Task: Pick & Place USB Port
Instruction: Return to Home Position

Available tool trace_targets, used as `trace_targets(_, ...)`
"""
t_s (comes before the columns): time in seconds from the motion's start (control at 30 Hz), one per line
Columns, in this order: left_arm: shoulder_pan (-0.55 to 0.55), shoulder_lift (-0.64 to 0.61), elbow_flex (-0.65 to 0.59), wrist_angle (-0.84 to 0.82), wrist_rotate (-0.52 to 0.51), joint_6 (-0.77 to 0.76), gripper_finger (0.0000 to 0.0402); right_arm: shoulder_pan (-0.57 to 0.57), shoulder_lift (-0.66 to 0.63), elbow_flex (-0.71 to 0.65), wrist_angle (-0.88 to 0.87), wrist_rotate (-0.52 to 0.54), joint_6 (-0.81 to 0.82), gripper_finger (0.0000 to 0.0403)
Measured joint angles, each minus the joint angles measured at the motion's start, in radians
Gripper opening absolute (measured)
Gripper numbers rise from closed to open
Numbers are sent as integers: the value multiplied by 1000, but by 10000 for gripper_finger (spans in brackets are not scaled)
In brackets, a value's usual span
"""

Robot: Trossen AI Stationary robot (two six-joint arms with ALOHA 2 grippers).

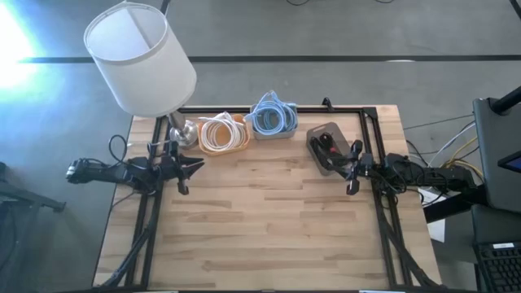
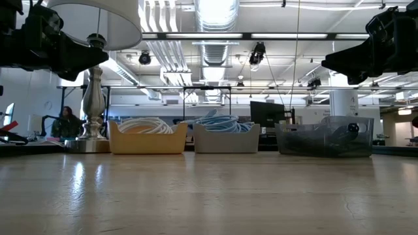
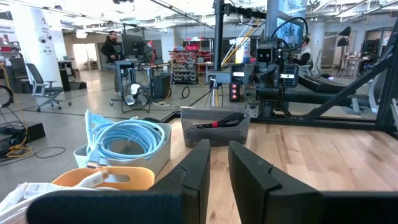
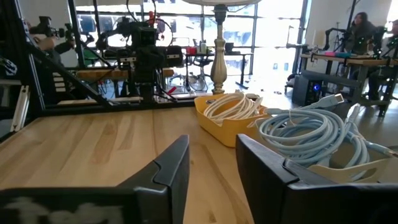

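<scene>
Three bins stand in a row along the table's far edge. A yellow bin holds coiled white cables. A grey bin holds light-blue cables. A dark see-through bin holds black items with a red part. My left gripper hovers above the table near its left edge, in front of the yellow bin; it is open by a narrow gap and holds nothing. My right gripper hovers near the right edge, just in front of the dark bin; it is open and holds nothing.
A lamp with a white shade stands on its metal base at the far left corner, beside the yellow bin. A black frame runs along the table's far edge and its sides. Bare wood fills the middle and near part.
</scene>
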State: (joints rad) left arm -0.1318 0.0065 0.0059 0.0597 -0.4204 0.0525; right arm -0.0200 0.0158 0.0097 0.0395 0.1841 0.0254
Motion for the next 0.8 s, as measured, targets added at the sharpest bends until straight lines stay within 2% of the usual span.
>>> trace_targets(0.8, 0, 0, 0, 0, 0, 0, 62, 0, 0, 0, 0, 0, 0, 118)
